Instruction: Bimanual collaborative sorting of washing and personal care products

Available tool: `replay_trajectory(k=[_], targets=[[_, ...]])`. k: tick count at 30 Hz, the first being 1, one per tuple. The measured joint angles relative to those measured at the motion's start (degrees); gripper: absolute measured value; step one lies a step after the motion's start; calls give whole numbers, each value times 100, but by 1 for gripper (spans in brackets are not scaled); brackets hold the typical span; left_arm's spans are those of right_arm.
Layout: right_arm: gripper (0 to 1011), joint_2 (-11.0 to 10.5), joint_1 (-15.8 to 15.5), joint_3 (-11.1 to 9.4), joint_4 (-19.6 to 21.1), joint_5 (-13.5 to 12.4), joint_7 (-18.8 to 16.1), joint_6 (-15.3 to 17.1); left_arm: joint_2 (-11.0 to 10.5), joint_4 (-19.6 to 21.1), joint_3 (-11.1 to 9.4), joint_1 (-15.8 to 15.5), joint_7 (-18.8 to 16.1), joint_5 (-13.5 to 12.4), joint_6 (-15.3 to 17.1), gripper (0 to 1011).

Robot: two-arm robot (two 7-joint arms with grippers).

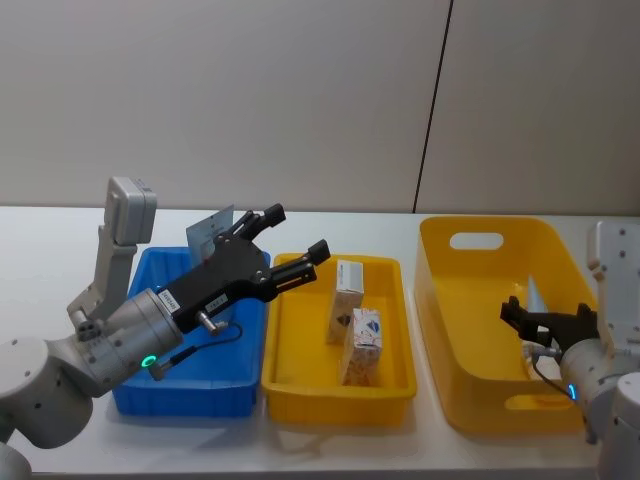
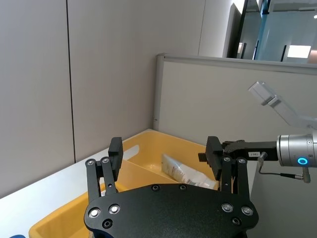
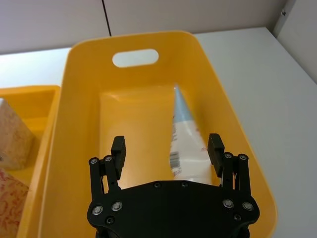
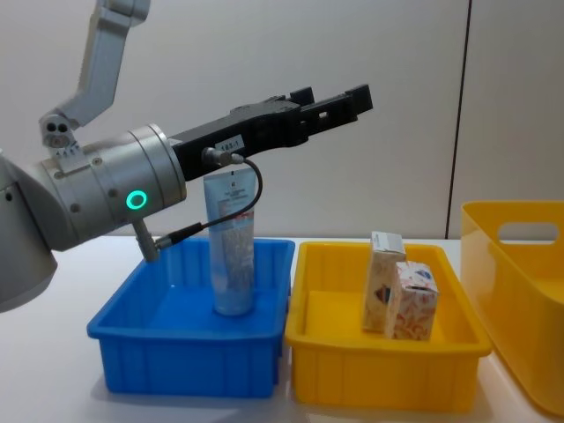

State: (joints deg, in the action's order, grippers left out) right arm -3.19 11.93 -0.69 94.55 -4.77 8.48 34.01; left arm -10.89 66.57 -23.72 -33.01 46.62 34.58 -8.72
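A pale blue tube (image 4: 232, 264) stands upright in the blue tray (image 4: 176, 366); its crimped end (image 1: 209, 232) shows behind my left arm. My left gripper (image 1: 293, 243) hangs open and empty in the air above the seam between the blue tray and the middle yellow tray (image 1: 300, 385), well above the tube. Two white patterned boxes (image 1: 347, 287) (image 1: 363, 346) stand in that yellow tray. Another tube (image 3: 185, 136) lies in the large yellow bin (image 3: 74, 124). My right gripper (image 3: 167, 148) is open just above it, holding nothing.
The three containers stand in a row on the white table (image 1: 50, 240): blue tray left, yellow tray middle, deep yellow bin (image 1: 470, 380) right. A grey partition wall runs behind. There is free table behind the trays and at the far left.
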Motion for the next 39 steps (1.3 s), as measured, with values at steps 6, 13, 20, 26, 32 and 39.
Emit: replay_trajectory(k=[6, 13, 20, 26, 32, 39], targets=[[1003, 23, -39, -41, 108, -83, -134, -208, -1, 0, 0, 0, 0, 0, 0, 1002], [1003, 60, -105, -97, 271, -225, -351, -527, -1, 1, 0, 0, -1, 0, 0, 1001], [1003, 116, -173, -170, 481, -437, -652, -950, -35, 98, -8, 69, -163, -71, 23, 1002], [1003, 149, -203, -212, 623, -624, -867, -1232, -129, 321, -27, 231, -545, -267, 107, 1002], [1003, 131, -220, -200, 635, -636, -879, -1269, -242, 585, -50, 426, -1005, -502, 209, 1002], [1003, -72, -345, -14, 635, -700, -918, -1488, -366, 883, -75, 646, -1525, -764, 315, 1001]])
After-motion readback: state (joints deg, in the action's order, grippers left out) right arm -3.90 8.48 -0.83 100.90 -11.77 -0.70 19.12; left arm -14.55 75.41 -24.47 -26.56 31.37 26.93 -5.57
